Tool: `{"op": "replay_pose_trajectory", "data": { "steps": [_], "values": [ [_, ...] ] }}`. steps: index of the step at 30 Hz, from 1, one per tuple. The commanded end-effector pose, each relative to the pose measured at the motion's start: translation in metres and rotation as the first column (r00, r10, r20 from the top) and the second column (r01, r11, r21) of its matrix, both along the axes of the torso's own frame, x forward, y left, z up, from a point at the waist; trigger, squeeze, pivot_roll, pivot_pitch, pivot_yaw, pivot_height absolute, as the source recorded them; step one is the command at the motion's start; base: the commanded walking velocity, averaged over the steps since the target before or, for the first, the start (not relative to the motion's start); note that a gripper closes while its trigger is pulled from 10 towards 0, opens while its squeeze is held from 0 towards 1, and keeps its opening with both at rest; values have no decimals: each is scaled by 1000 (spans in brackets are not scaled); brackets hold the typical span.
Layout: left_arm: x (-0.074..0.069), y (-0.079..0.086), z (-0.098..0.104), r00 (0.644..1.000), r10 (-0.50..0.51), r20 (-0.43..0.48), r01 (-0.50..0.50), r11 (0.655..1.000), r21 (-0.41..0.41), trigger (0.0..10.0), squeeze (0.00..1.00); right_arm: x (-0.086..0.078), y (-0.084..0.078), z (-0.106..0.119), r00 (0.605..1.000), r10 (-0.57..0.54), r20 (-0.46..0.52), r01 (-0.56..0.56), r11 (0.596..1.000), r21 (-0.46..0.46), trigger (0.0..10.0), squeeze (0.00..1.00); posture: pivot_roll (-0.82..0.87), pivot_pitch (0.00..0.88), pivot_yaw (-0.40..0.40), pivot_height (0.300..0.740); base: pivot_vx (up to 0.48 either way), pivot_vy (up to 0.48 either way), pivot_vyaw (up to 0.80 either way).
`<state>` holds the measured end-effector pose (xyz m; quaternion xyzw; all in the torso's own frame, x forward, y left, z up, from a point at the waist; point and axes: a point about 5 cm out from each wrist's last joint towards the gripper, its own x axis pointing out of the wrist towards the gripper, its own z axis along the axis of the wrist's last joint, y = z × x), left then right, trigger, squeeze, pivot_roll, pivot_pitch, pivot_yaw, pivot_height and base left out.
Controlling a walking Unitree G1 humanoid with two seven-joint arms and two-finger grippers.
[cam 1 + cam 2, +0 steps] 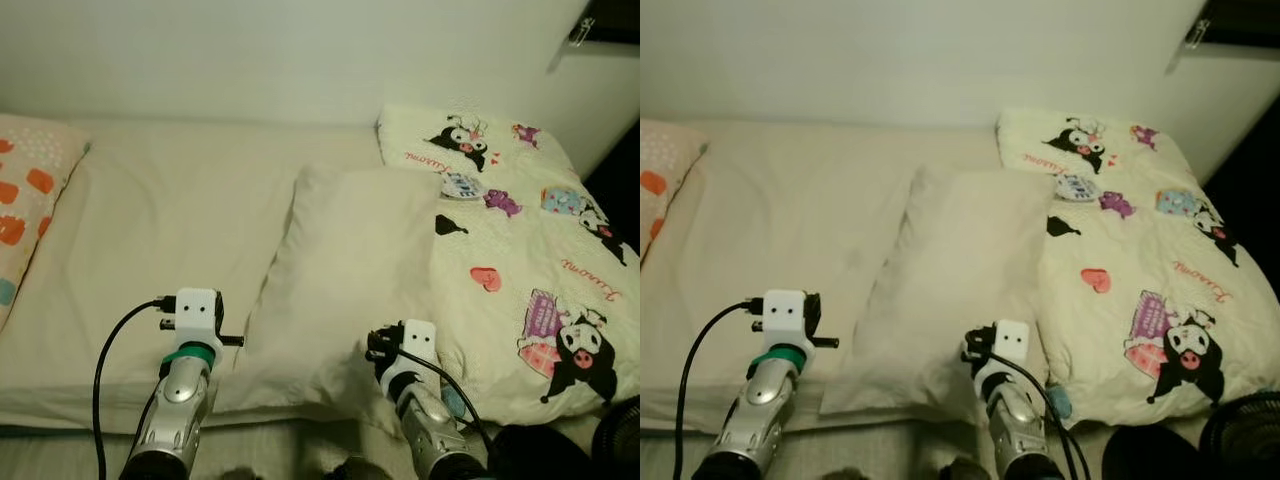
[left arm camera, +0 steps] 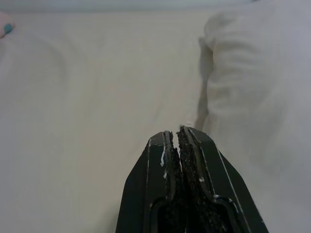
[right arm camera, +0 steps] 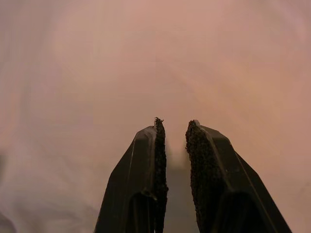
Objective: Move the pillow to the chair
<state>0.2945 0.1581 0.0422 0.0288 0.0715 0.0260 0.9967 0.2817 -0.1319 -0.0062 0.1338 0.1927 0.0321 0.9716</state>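
Pillow (image 1: 345,290), plain cream, lies flat on the bed sheet (image 1: 170,230), ahead of both arms and between them, its near edge just before the right gripper (image 3: 173,127). Cartoon-print quilt (image 1: 530,260) sits off that gripper's right.

Left wrist view: left gripper (image 2: 176,133) pressed together over bare sheet, pillow just beside it.

Right wrist view: fingers slightly spread, gap empty, pale fabric close ahead.

A bed (image 1: 150,250) with a cream sheet stands against a plain pale wall (image 1: 280,50) — a cartoon-print quilt (image 1: 530,260) lies on its right side, under dim warm light.
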Motion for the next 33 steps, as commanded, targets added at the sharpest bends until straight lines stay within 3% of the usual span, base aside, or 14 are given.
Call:
{"op": "replay_pose_trajectory", "data": {
  "steps": [1, 12, 14, 15, 17, 21, 27, 28, 29, 30, 32, 33],
  "values": [
    [-5, -1, -9, 999, -7, -37, 7, 1000, 7, 10000, 0, -4, -2, -5, 1000, -15, -20, 15, 1000, 9, 10000, 0, 47, 14, 16, 620, 0, 0, 0],
    [-6, 3, -9, 999, 12, -31, -11, 1000, 12, 10000, 0, -4, -2, -2, 1000, -29, 8, 29, 999, 19, 10000, 0, 48, 17, 12, 605, 0, 0, 0],
    [-5, 15, 4, 993, 98, 72, -99, 995, 10, 10000, 0, 3, -4, 10, 993, -73, 93, 66, 995, 78, 10000, 0, 44, 22, 8, 600, 0, 0, 0],
    [-5, 15, 4, 993, 98, 72, -99, 995, 10, 10000, 0, 3, -4, 10, 993, -73, 93, 66, 995, 78, 10000, 0, 44, 22, 8, 600, 0, 0, 0],
    [-4, 28, 17, 971, 178, 157, -176, 984, -28, 10000, 0, 9, -7, 22, 978, -113, 175, 89, 986, 137, 10000, 0, 45, 24, 7, 590, 0, 0, 0],
    [-3, 35, 30, 962, 144, 233, -134, 989, -58, 10000, 0, 18, -7, 42, 954, -139, 267, 78, 971, 227, 10000, 0, 42, 30, 5, 590, 0, 0, 0],
    [5, 51, 49, 938, 159, 308, -137, 986, -91, 10000, 0, 33, -14, 72, 910, -172, 378, 62, 956, 285, 10000, 0, 40, 40, -1, 590, 0, 0, 0],
    [9, 53, 51, 939, 158, 307, -132, 986, -101, 10000, 412, 37, -17, 77, 902, -188, 388, 71, 952, 297, 10000, 0, 41, 46, -4, 590, 0, 0, 0],
    [14, 53, 52, 943, 142, 301, -121, 989, -89, 10000, 412, 41, -21, 82, 896, -208, 392, 85, 948, 307, 10000, 0, 41, 46, -4, 590, 0, 0, 0],
    [21, 51, 54, 953, 95, 289, -74, 994, -83, 10000, 1000, 47, -27, 86, 891, -232, 391, 105, 942, 319, 10000, 0, 38, 56, -7, 590, 0, 0, 0],
    [26, 49, 55, 958, 62, 281, -41, 996, -78, 10000, 1000, 51, -31, 89, 887, -247, 389, 118, 938, 326, 10000, 0, 38, 56, -7, 590, 0, 0, 0],
    [31, 46, 57, 960, 31, 278, -8, 997, -82, 10000, 1000, 55, -36, 92, 886, -260, 385, 135, 937, 322, 10000, 263, 33, 66, -8, 590, 0, 0, 0]
  ]
}}
